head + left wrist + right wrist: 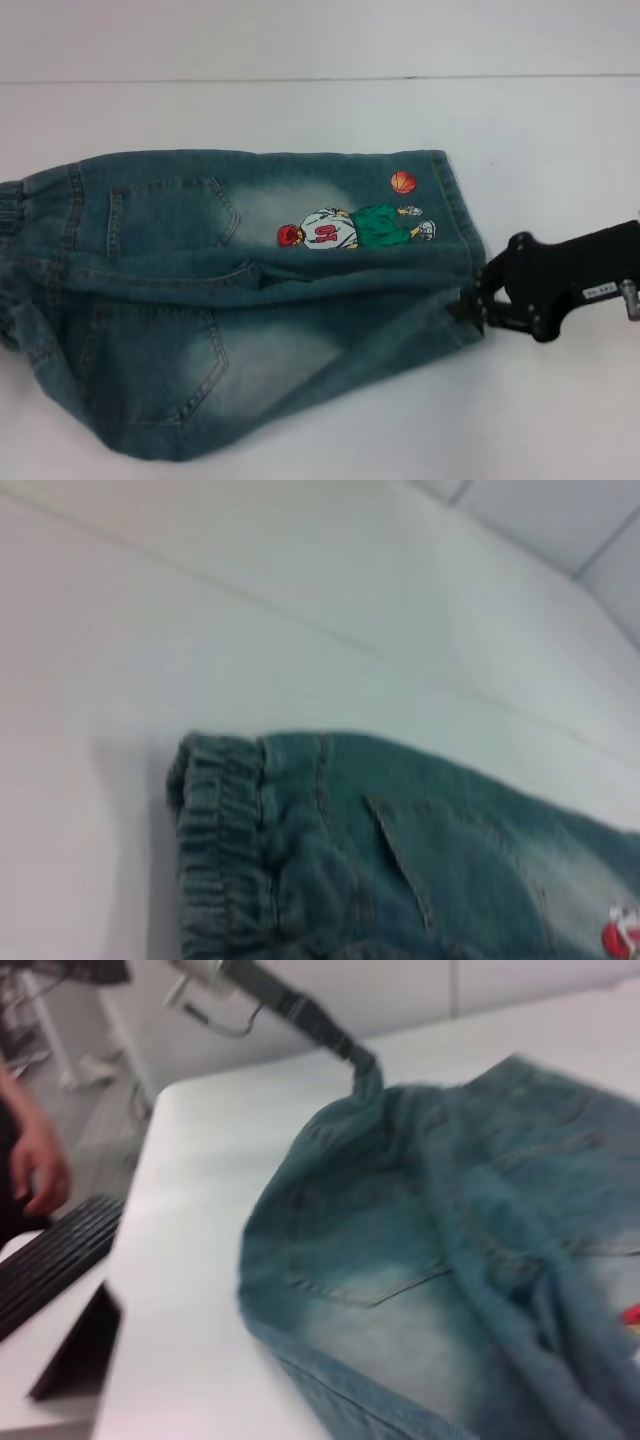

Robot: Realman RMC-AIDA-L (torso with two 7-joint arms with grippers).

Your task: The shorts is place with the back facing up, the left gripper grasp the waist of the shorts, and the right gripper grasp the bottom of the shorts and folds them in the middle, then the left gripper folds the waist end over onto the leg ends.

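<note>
Blue denim shorts [250,300] lie on the white table with the back pockets up, the elastic waist [215,840] at the left and the leg ends at the right. The far leg carries a cartoon basketball-player print [350,228]. My right gripper [472,303] is at the near leg's hem and is shut on the bunched bottom edge. My left gripper is out of the head view. In the right wrist view the left gripper [358,1060] pinches the waist, and the cloth rises in a peak to its tip.
The white table [300,110] runs back to a wall. Beyond the table's left edge, the right wrist view shows a black keyboard [50,1260], a dark wedge-shaped object [80,1350] and a person's hand [35,1165].
</note>
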